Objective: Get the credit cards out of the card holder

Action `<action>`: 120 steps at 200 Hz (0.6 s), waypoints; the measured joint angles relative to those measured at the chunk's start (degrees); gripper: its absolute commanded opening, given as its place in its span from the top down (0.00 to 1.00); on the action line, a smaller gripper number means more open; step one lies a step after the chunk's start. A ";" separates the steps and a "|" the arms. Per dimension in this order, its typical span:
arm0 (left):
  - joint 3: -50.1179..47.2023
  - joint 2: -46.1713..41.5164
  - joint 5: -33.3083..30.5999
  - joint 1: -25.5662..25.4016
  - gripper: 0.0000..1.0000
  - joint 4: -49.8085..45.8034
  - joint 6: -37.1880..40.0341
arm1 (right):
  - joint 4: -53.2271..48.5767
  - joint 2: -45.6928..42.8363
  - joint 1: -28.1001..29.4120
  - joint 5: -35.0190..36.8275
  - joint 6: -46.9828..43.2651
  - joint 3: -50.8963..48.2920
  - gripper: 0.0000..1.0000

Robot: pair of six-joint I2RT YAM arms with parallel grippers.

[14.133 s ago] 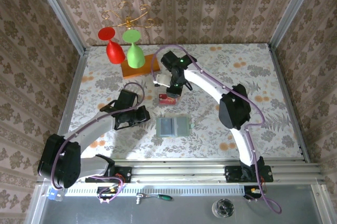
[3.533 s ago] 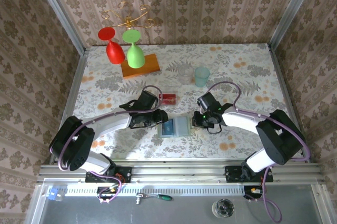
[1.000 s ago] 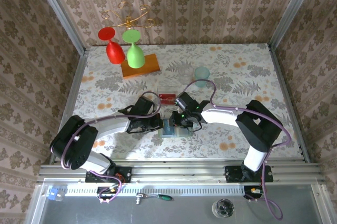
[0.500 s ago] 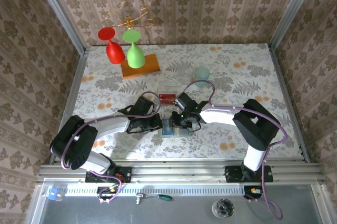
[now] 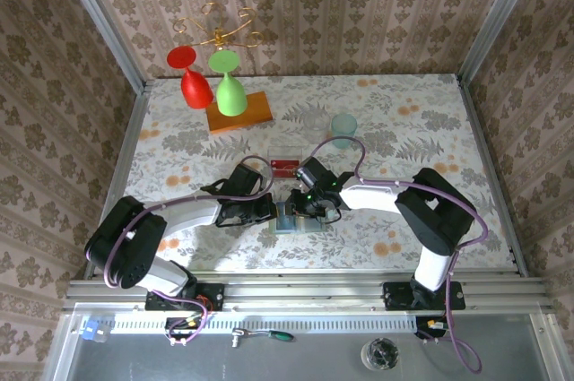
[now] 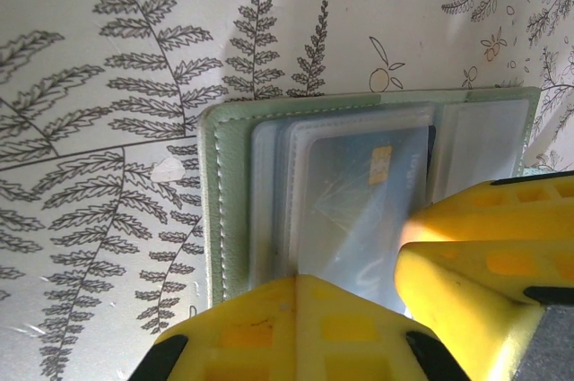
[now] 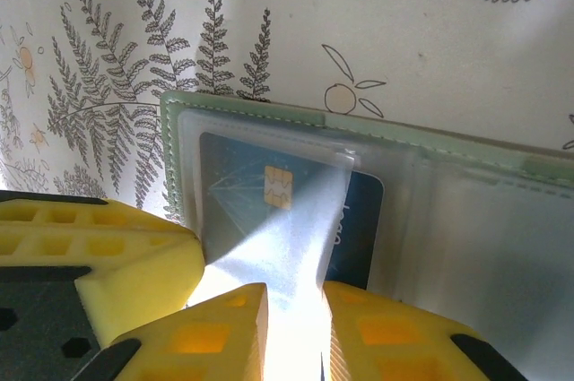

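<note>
No lettering is legible; the blue card (image 7: 360, 212) print is blurred.

The sage-green holder (image 6: 213, 220) lies open and flat on the desk (image 5: 404, 130), a blue card (image 7: 235, 186) with a gold chip inside its clear pocket. A red card (image 5: 284, 165) lies just beyond it.

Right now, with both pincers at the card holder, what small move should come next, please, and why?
Probably close the right pincer on the blue card and pull: its jaws stand slightly apart there, while the shut left pincer sits on the card holder.
</note>
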 measured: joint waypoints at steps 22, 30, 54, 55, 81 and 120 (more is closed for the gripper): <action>-0.33 -0.55 -0.31 0.00 0.94 -0.44 0.00 | -0.87 -0.02 0.11 0.63 -0.22 0.00 0.74; -0.37 -0.57 -0.42 0.00 0.94 -0.63 0.00 | -1.29 -0.07 0.11 1.01 -0.31 0.00 0.74; -0.37 -0.63 -0.44 0.00 0.94 -0.81 0.00 | -2.51 -0.28 0.11 1.88 -0.83 0.17 0.74; -0.37 -0.63 -0.44 0.00 0.94 -0.81 0.00 | -2.58 -0.28 0.11 1.90 -0.85 0.20 0.74; -0.37 -0.63 -0.46 0.00 0.94 -0.90 0.00 | -3.43 -0.50 0.26 2.58 -1.60 0.46 0.74; -0.37 -0.63 -0.46 0.00 0.94 -1.33 0.00 | -4.09 -0.83 0.26 3.06 -2.14 0.48 0.74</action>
